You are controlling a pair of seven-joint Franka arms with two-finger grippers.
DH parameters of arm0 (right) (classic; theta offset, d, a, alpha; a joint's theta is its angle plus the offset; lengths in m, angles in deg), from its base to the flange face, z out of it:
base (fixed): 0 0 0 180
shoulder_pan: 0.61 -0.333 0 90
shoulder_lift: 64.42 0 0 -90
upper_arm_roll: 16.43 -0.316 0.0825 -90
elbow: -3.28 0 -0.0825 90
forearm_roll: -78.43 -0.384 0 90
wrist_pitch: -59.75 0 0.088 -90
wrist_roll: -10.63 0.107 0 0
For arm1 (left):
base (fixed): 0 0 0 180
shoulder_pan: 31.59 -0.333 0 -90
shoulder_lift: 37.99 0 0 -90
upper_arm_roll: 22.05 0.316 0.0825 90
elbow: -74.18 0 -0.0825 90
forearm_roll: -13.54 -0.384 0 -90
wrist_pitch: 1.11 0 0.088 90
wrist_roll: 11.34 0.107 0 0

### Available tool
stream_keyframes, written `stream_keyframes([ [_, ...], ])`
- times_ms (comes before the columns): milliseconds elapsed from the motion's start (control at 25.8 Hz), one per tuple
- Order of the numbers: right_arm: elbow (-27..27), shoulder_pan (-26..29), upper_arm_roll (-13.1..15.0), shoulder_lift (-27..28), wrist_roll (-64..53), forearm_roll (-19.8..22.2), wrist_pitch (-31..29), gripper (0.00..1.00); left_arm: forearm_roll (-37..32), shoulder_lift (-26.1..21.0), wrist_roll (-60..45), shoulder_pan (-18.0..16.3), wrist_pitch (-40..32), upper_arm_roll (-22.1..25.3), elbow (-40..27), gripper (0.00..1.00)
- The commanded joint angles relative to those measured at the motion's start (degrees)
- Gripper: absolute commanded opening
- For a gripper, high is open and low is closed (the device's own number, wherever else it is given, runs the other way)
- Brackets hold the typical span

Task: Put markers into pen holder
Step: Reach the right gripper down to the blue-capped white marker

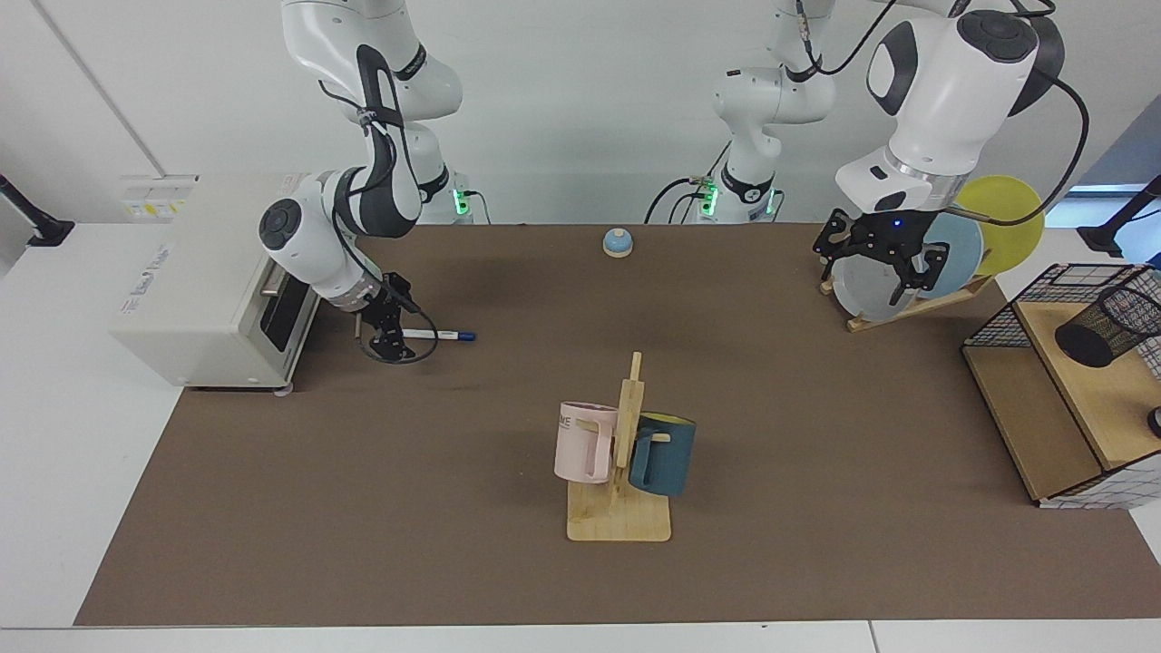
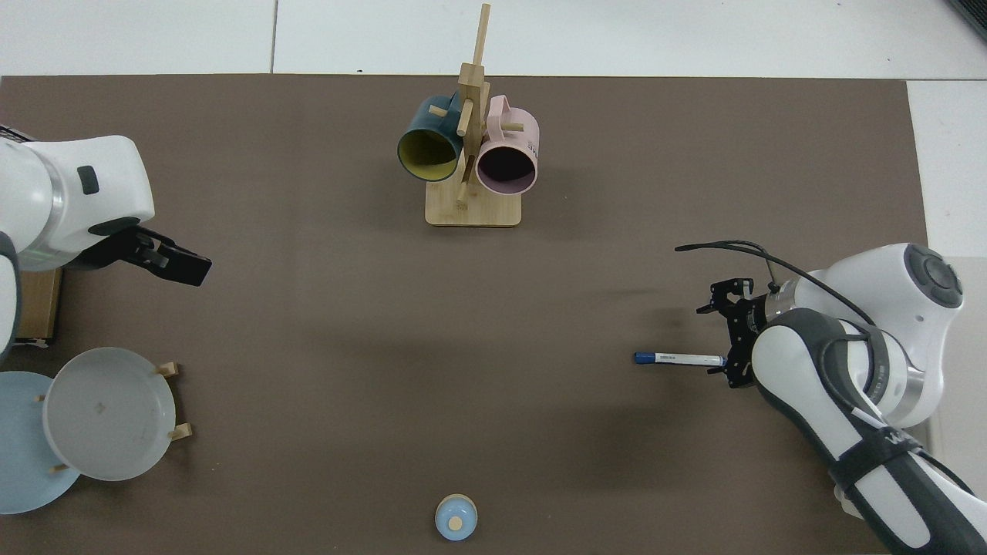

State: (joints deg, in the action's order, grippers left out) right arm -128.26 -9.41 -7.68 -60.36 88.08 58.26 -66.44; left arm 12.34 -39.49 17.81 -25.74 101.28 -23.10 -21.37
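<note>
Marker [image 1: 439, 336] lies flat, right claw [image 1: 388, 339] at its dark end, grip unclear; left claw [image 1: 873, 268] open

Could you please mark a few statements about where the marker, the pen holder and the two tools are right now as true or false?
1. The marker lies flat on the brown mat. True.
2. The right tool is at the marker's dark end, away from the blue cap. True.
3. The pen holder stands beside the toaster oven. False: it sits on the wire-and-wood shelf, at the table's opposite end.
4. The left tool holds the marker. False: it hangs in front of the plate rack, far from it.
5. The marker is already in the pen holder. False: it is on the mat.
</note>
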Motion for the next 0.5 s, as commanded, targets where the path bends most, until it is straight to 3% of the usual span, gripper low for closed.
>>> stream_keyframes([
  [0, -3.28, 0.19, -0.49, -0.19, -2.39, -1.9, -4.33, 1.0, -1.78, 0.09, 6.69, 0.83, 2.91, 0.53, -0.86, 0.99],
  [465, -5.13, 0.63, -0.49, -0.37, -6.16, -1.81, -4.51, 1.0, -2.14, 0.18, 18.3, 0.83, 1.94, 0.53, -2.8, 0.99],
])
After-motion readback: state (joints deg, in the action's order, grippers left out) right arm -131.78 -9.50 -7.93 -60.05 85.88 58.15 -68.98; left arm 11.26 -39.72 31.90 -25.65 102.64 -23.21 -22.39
